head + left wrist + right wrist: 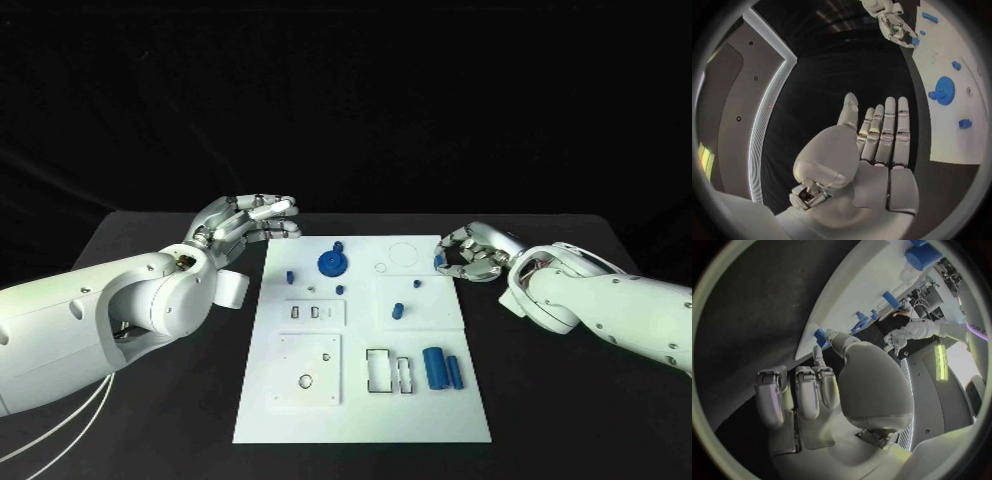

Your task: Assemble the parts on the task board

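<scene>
Head view shows the white task board (361, 400) lying in the middle of the black table (577, 400), with the robot's hands at its two far corners. The left hand (248, 222) hovers just beside the board's far left corner; the left wrist view shows its fingers (887, 132) straight, side by side and holding nothing. The right hand (472, 254) sits at the board's far right edge with its fingers curled inward. In the right wrist view its thumb and one fingertip meet at a small blue part (821, 336) right on the board's edge, though I cannot tell for certain that the piece is pinched rather than merely touched. On the board, a blue gear (335, 264) stands near the far end with small blue pegs (290, 276) close by, and two blue cylinders (437, 368) lie side by side in the near right section, beside a rectangular cutout (379, 371).
</scene>
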`<act>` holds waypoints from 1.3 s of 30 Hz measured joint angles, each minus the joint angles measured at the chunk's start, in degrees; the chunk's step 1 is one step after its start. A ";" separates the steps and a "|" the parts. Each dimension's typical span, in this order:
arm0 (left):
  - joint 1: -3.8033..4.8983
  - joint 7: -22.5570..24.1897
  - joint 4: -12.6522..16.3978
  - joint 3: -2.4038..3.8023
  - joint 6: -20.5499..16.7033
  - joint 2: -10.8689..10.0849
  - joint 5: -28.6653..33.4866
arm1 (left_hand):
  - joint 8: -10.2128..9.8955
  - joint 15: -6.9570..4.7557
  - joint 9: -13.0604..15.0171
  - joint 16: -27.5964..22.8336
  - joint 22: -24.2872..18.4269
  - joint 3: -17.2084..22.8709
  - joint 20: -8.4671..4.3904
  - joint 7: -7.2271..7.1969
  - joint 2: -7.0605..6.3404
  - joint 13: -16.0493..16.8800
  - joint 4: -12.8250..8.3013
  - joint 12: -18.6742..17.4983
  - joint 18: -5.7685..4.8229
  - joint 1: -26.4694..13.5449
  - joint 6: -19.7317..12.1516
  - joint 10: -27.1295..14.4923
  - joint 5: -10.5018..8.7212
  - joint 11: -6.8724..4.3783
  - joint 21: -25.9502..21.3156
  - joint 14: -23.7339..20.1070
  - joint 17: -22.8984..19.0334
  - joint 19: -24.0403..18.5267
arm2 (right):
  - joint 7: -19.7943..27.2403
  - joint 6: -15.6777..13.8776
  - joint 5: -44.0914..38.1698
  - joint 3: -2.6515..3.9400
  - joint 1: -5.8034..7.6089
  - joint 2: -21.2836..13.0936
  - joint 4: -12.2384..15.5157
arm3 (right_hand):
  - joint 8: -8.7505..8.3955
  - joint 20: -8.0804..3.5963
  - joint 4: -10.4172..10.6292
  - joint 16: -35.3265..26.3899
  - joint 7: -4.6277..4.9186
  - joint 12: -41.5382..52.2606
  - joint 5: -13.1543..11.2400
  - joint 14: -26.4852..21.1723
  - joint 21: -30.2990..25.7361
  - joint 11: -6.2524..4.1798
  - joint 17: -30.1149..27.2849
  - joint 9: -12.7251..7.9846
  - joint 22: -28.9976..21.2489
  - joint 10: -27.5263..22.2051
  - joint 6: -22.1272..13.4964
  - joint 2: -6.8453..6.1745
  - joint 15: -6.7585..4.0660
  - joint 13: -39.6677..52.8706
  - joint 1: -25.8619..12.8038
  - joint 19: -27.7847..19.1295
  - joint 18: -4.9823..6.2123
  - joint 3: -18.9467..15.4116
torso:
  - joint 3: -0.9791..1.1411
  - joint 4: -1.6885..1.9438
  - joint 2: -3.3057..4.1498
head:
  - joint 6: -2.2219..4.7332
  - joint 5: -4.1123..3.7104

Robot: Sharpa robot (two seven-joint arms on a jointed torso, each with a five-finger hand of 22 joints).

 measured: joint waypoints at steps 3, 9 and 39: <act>0.00 -0.02 0.00 0.00 0.02 0.00 0.00 | 0.00 0.00 0.00 0.00 0.00 0.16 0.00 0.00 0.00 0.00 -0.16 0.00 0.00 0.00 0.00 0.00 0.00 0.00 0.00 0.00 0.07 0.00 | -0.02 0.04 0.06 0.00 -0.01 0.16 -0.07 | 0.00 0.00 -0.15 0.00 -0.06 0.08 -0.25 0.00 0.00 0.00 0.00 -0.06 0.00 0.00 0.32 0.00 0.00 0.00 0.00 0.00 0.00 0.17 | 0.04 -0.01 0.00 | -0.03 0.01; 0.00 -0.07 -0.01 0.00 0.04 -0.03 0.00 | 0.00 0.00 0.05 0.00 0.00 0.16 0.00 0.00 0.00 -0.01 -0.16 0.00 0.00 0.00 0.00 0.00 0.00 0.00 0.00 0.00 0.07 0.00 | -0.05 0.22 0.16 0.00 -0.03 0.24 -0.14 | 0.73 0.45 -0.86 0.00 0.12 0.39 -0.25 0.10 0.00 0.41 0.00 -0.22 -0.01 0.00 1.99 0.23 0.34 0.00 -0.23 -0.01 0.00 1.21 | 0.04 -0.08 -0.03 | 0.04 -0.03; 0.00 -0.32 -0.04 -0.01 0.17 -0.28 0.00 | 0.00 0.00 0.09 0.00 0.01 0.16 0.00 0.00 0.00 -0.02 -0.16 0.00 0.00 0.00 0.00 0.00 0.00 0.00 0.00 0.00 0.16 0.00 | -0.98 -4.53 -0.04 0.08 0.43 -0.79 5.05 | 3.38 0.06 -2.92 0.00 -0.91 1.50 0.25 0.02 -0.05 -0.43 -0.01 0.31 0.02 0.02 7.09 3.30 -0.02 -0.02 -2.08 -0.06 0.00 3.40 | 0.01 -0.09 -0.12 | -0.08 -0.04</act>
